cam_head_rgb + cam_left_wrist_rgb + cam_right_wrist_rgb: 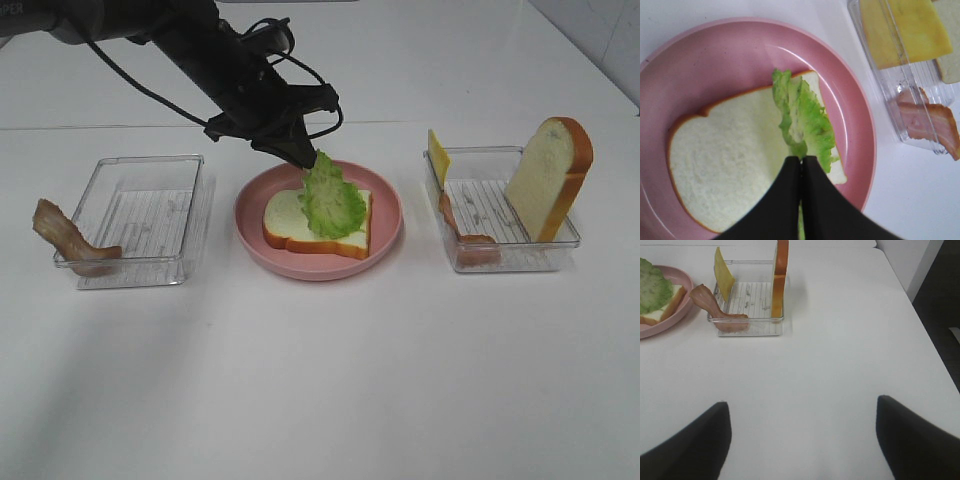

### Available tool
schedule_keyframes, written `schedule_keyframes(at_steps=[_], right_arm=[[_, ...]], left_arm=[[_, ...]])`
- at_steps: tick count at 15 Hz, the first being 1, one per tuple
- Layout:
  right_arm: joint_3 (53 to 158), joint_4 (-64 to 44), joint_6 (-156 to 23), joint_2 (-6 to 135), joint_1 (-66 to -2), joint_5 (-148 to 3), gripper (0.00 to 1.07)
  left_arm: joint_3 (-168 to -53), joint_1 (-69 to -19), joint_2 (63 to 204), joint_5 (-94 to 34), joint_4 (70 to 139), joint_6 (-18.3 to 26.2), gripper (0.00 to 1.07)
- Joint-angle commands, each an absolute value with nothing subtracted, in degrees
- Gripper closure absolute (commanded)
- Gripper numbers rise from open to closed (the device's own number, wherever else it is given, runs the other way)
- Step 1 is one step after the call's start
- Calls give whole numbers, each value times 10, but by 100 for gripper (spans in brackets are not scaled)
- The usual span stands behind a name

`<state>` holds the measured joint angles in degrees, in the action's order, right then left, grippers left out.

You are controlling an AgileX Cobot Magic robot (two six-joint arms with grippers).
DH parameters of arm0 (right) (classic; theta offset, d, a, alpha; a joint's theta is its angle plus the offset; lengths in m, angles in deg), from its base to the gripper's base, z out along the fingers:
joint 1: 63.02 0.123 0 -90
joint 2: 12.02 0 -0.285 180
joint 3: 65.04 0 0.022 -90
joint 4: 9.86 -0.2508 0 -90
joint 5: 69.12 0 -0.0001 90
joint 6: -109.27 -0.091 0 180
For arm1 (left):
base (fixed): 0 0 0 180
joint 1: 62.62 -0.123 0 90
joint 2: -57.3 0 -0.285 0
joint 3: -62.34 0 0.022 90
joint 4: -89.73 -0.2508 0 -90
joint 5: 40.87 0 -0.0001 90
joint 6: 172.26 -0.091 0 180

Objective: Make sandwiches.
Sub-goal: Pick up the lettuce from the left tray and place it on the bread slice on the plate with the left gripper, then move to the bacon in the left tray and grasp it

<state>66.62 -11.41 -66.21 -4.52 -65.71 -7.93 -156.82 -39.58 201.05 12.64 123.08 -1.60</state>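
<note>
Left pincer [305, 160]: jaws together, clamped on the top end of the lettuce [331, 203]; it does not appear to touch anything else.
Lettuce from pincer: hangs from the tips toward the lower right of the high view. Its lower part rests on the bread slice [288, 226] and its held end is raised off it.
Long axis: runs from the plate's [388, 238] far rim down across the right half of the bread, slightly slanted.
Bread: lies flat in the pink plate at frame centre.
Nearer arm: the left, directly over the plate.
Right pincer [802, 407]: jaws wide apart and empty, above bare table, well apart from the plate.
Step, judged: laying the lettuce. The next move likely calls for lowering, then letting go so the leaf lies flat; it could slip off the right crust.
Right tray [500, 258]: second slice [550, 180] stands upright, cheese [438, 158] leans at the left wall, bacon [470, 243] drapes over the front corner.
Left tray [140, 215]: another bacon strip [65, 235] hangs over its left rim.
</note>
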Motion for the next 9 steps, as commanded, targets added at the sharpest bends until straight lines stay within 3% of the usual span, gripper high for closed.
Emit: schedule_keyframes(at_steps=[1, 2, 3, 6, 7, 9], right_arm=[[666, -112, -667, -54, -661, -84, 32], [666, -112, -667, -54, -661, -84, 32], [666, -112, -667, -54, -661, -84, 32], [666, -112, -667, -54, -661, -84, 32], [666, -112, -667, -54, -661, -84, 32], [666, -112, -667, -54, -661, -84, 32]], left_arm=[[-1569, -396, 2019, 152, 1227, -11, 107], [-1569, -396, 2025, 159, 1213, 3, 104], [-1569, -396, 2022, 157, 1193, 27, 93], [-1569, -400, 2001, 151, 1132, 50, 39], [-1571, -400, 1994, 154, 1117, 50, 32], [-1578, -400, 1974, 158, 1073, 50, 33]])
